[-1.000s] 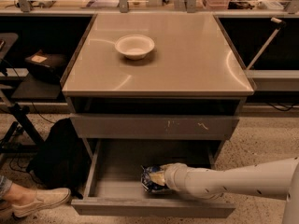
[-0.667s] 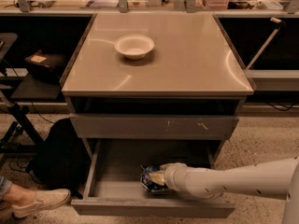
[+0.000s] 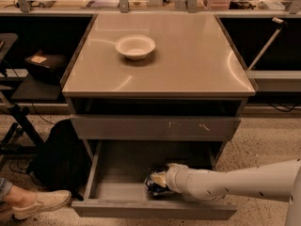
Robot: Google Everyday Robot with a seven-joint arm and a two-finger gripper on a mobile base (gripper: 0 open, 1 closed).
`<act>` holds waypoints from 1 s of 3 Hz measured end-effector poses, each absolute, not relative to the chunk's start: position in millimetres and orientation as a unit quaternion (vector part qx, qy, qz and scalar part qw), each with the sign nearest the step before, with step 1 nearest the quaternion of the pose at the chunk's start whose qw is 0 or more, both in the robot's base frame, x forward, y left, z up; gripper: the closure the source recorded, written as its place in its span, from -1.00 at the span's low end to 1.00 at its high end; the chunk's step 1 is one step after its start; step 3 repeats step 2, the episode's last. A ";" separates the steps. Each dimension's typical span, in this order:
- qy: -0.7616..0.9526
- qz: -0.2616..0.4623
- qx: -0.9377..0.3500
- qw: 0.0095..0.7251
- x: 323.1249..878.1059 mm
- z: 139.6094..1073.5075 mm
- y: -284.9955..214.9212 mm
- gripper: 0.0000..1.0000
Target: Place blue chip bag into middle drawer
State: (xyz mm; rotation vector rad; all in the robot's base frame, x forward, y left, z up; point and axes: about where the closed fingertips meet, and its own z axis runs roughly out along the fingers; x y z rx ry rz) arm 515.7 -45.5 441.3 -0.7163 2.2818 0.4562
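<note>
The middle drawer point(image 3: 117, 175) is pulled out at the bottom of the cabinet, showing its flat grey floor and plain front panel. The blue chip bag point(image 3: 150, 187), crinkled dark-blue foil with white print, lies inside it near the front, right of centre. My gripper point(image 3: 159, 179) reaches into the drawer from the right on a white arm and is against the bag's top. The wrist hides the bag's right side.
A white bowl point(image 3: 135, 46) sits on the cabinet top point(image 3: 188, 60). A grey drawer front with pale scratches point(image 3: 155, 127) is closed above the open drawer. A black backpack point(image 3: 56, 159) and a person's shoe point(image 3: 40, 204) are on the floor at left.
</note>
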 end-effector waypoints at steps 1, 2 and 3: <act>0.879 0.176 -0.276 0.346 515.7 441.3 -45.5 -1.00; 0.879 0.176 -0.276 0.346 515.7 441.3 -45.5 -1.00; 0.879 0.176 -0.276 0.346 515.7 441.3 -45.5 -1.00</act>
